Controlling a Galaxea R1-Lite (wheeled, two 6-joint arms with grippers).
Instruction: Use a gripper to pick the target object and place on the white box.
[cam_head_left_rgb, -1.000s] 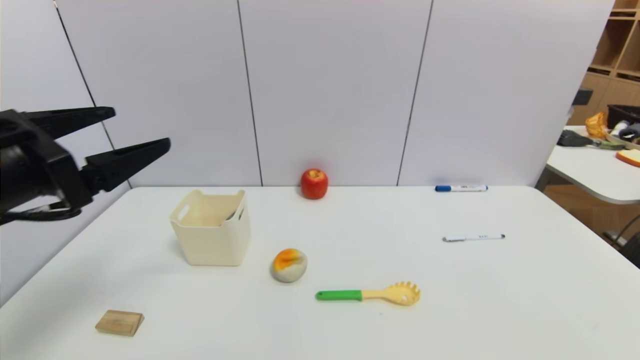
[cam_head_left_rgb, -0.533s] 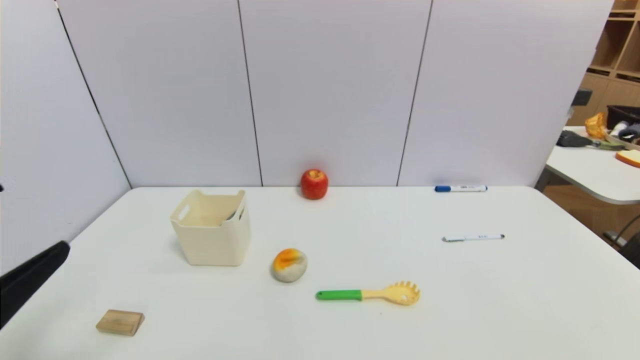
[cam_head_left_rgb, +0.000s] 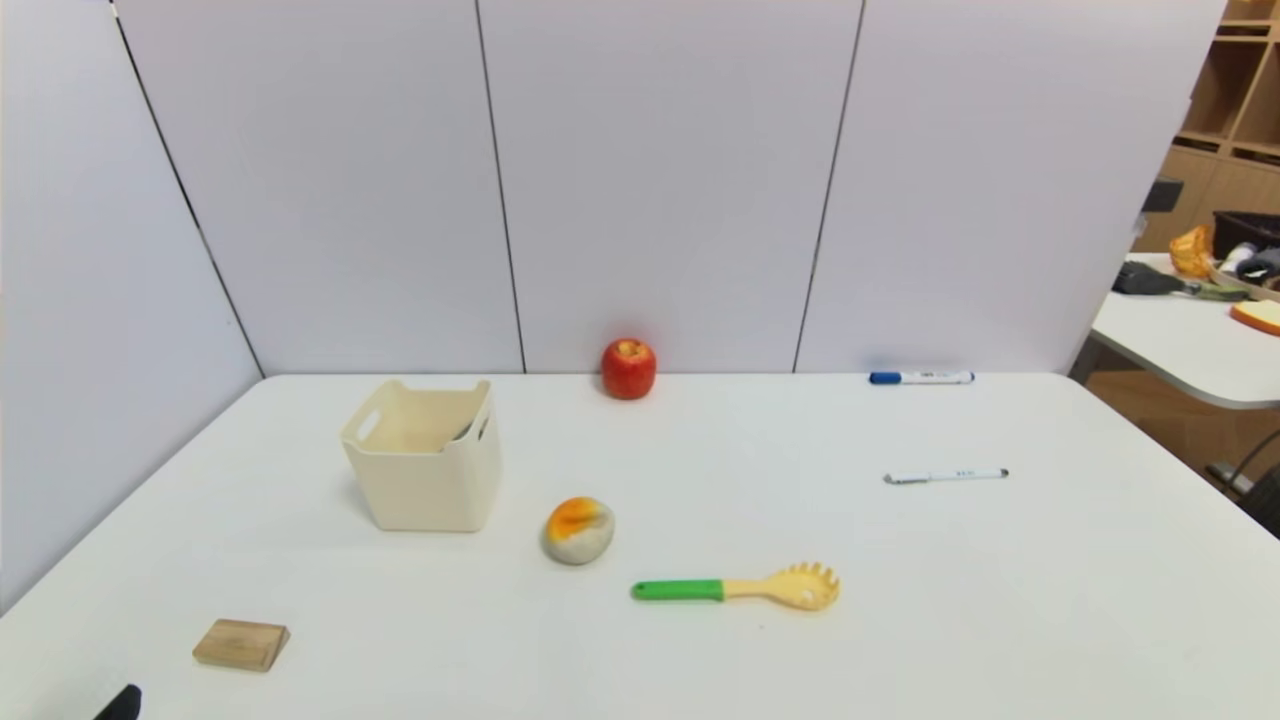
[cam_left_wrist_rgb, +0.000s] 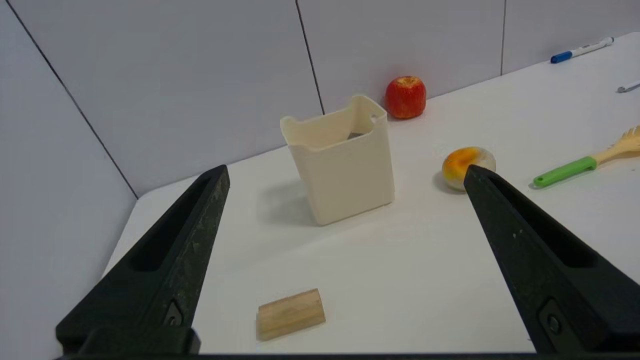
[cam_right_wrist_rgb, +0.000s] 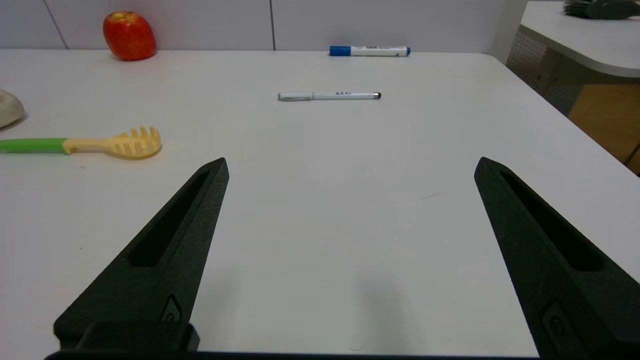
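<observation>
The cream-white box (cam_head_left_rgb: 420, 470) stands on the left half of the table. Inside it a grey sliver of the target object (cam_head_left_rgb: 463, 431) leans against the right wall; the rest is hidden. The left wrist view shows the box (cam_left_wrist_rgb: 345, 175) and the same grey sliver (cam_left_wrist_rgb: 355, 135). My left gripper (cam_left_wrist_rgb: 346, 170) hangs open and empty, well above the table's near-left corner, well short of the box. Only one fingertip (cam_head_left_rgb: 120, 703) of it shows in the head view. My right gripper (cam_right_wrist_rgb: 351, 161) is open and empty over bare table on the right side.
A wooden block (cam_head_left_rgb: 241, 644) lies near the front left. An orange-and-grey round fruit (cam_head_left_rgb: 578, 530), a green-handled pasta spoon (cam_head_left_rgb: 735, 588), an apple (cam_head_left_rgb: 628, 368), a white pen (cam_head_left_rgb: 945, 476) and a blue-capped marker (cam_head_left_rgb: 921, 377) lie about the table.
My left gripper dropped from high at the left to the bottom-left corner, almost out of the head view. It stayed open. Nothing on the table moved.
</observation>
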